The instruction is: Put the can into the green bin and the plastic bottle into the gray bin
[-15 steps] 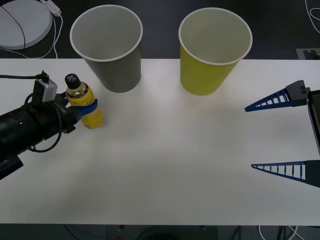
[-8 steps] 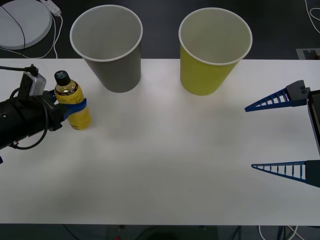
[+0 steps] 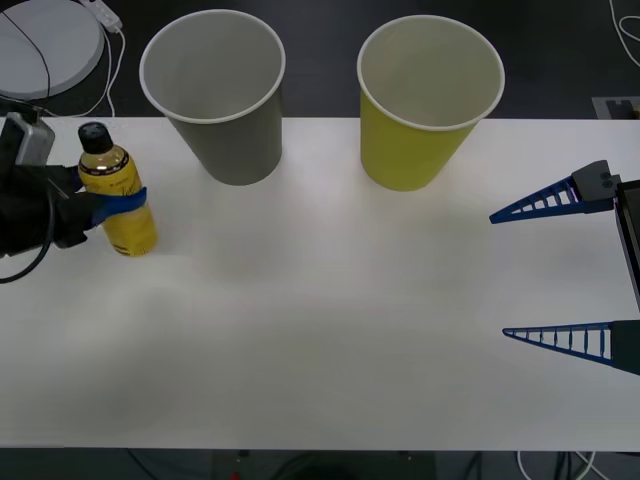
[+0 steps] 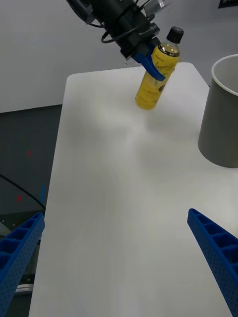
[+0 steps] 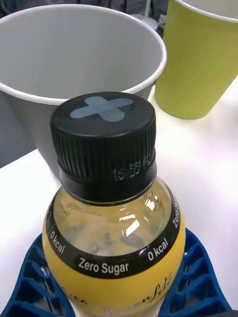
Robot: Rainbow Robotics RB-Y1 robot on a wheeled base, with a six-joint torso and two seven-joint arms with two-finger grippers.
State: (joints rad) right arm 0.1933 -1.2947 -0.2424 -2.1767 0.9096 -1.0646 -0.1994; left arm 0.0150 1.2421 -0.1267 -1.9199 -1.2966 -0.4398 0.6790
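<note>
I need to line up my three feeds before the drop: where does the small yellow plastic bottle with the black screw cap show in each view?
Front view: small yellow plastic bottle with black screw cap at the table's far left, in the left claw.
Right wrist view: the bottle is across the table.
Left wrist view: it is close up between blue fingers.
Shared landmark: the large gray tapered bin beside it.

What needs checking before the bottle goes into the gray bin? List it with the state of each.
1. Left gripper fingers wrapped around the bottle: ok.
2. Bottle cap on: ok.
3. Bottle lifted off the table: cannot tell.
4. Gray bin upright, mouth open: ok.
5. Green bin apart from the gray bin: ok.
6. Right gripper open at the table's right side, out of the way: ok.
</note>
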